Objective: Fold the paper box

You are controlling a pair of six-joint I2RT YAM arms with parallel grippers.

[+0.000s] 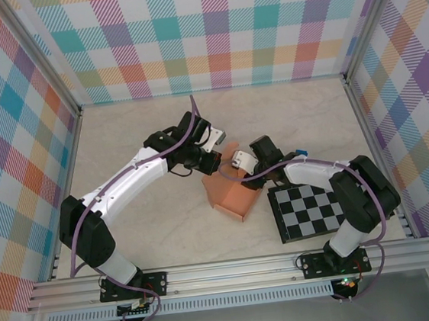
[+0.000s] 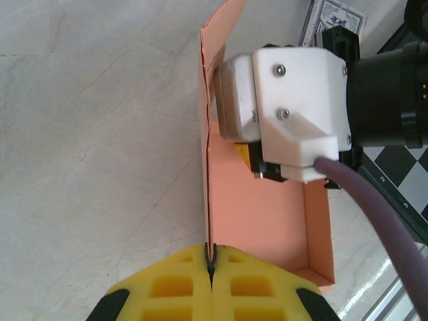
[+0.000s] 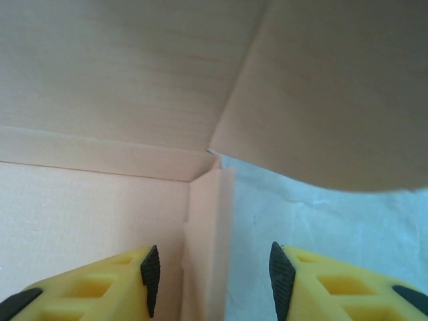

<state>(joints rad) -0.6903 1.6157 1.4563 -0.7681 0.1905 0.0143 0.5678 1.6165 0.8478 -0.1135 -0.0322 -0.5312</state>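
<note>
You see left arm (image 1: 125, 187): white shell, black joints. Your right arm (image 1: 367, 190): same colours. On right gripper (image 3: 214, 271): yellow cut-out fingers (image 3: 87, 287), black pads (image 3: 150, 271). White camera housing (image 2: 294, 100), two screws (image 2: 281, 69), thick purple cable (image 2: 374, 221).

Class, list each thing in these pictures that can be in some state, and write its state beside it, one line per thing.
paper box: partly folded, walls raised, top open.
left gripper: shut on one wall of the paper box.
right gripper: open, astride a corner of the paper box.
checkered board: lying flat on the table.
</note>
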